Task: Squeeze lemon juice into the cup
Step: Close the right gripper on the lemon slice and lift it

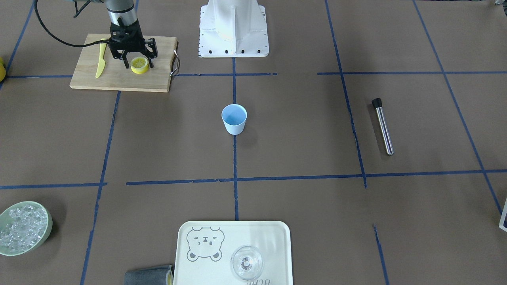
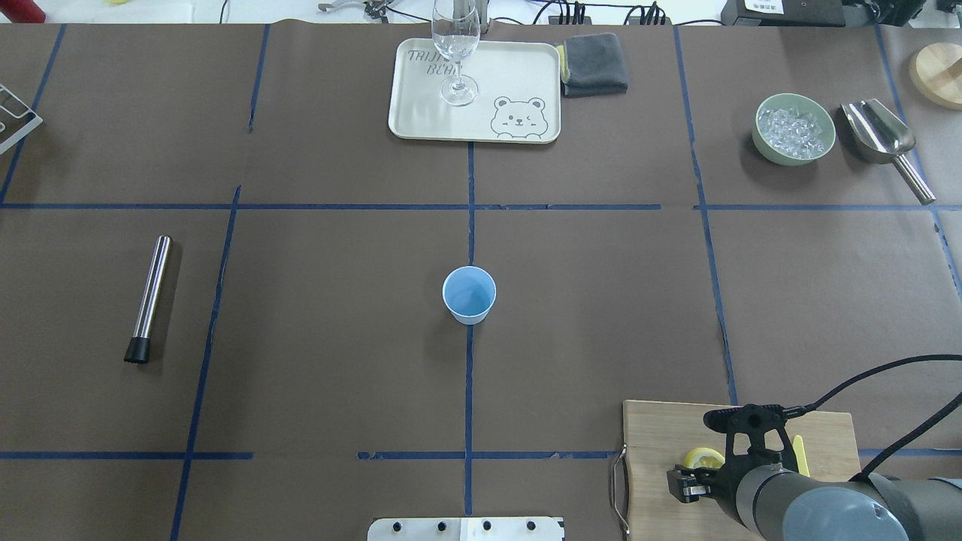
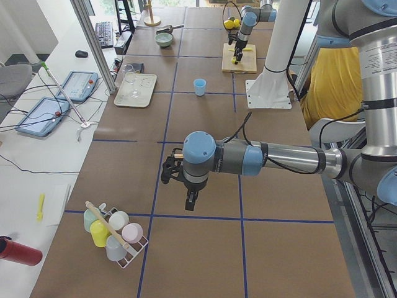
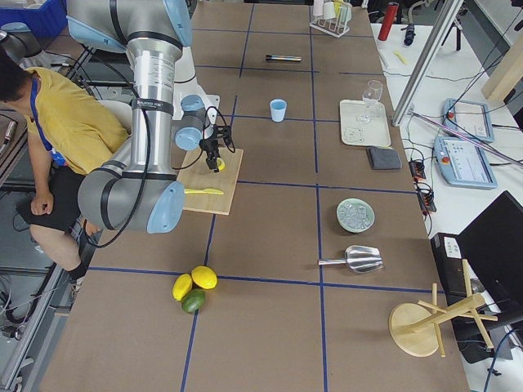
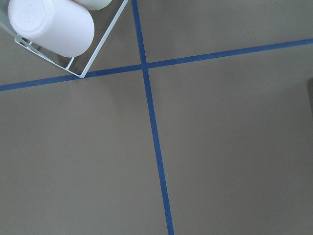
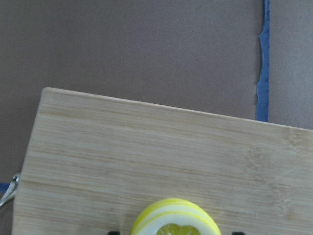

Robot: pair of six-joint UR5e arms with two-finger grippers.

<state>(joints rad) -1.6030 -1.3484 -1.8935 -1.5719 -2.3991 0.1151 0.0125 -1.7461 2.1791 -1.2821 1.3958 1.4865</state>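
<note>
work barely begun: the right gripper (image 1: 138,60) has its jaws spread astride the lemon (image 1: 140,65) on the cutting board (image 1: 119,81), the cup (image 1: 234,118) well apart and unsqueezed-into, while the left gripper (image 3: 190,202) jaws are spread

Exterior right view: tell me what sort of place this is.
Probably a robotics lab staged as a drinks bench: a tape-gridded table, a teach pendant on the side bench, and bar props like the bowl of ice and glass.
</note>
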